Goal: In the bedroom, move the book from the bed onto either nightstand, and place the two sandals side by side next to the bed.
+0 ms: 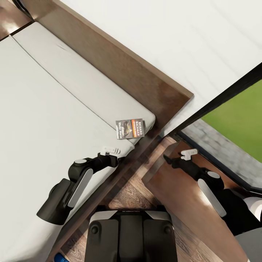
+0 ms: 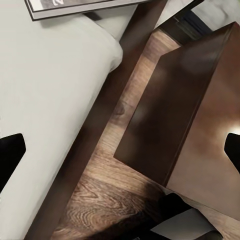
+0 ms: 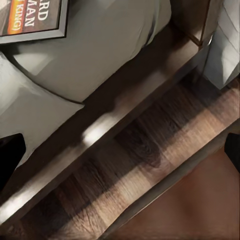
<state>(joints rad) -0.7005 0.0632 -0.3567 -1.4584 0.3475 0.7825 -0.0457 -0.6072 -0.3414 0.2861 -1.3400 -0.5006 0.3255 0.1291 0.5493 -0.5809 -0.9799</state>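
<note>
Reaching: the left gripper (image 1: 110, 149) hangs over the corner of the bed (image 1: 120, 69), its black fingers set apart and holding nothing, just short of the book (image 1: 130, 128).
Book: a thin paperback with an orange band and white lettering lies flat on the grey mattress (image 1: 47, 120), near the corner closest to the headboard and the nightstand (image 1: 174, 189); in the left wrist view its edge (image 2: 85, 7) shows on the mattress (image 2: 50, 90), and in the right wrist view a corner of its cover (image 3: 32, 20) rests on the same pale surface.
Right gripper: (image 1: 189, 154) is poised above the nightstand's glossy brown top, by the black-framed window (image 1: 222, 98); whether its fingers are apart or together cannot be told.
Nightstand: stands just beside the bed, a strip of wood-plank floor (image 1: 127, 196) between them; the left wrist view shows its dark side and top (image 2: 190, 110) next to the bed frame.
Sandal: a small patch of bright blue (image 1: 59, 258) shows on the floor at the bed's side, by the robot's base (image 1: 129, 233).
Setting: white wall (image 1: 163, 32) behind the headboard, green lawn beyond the glass.
</note>
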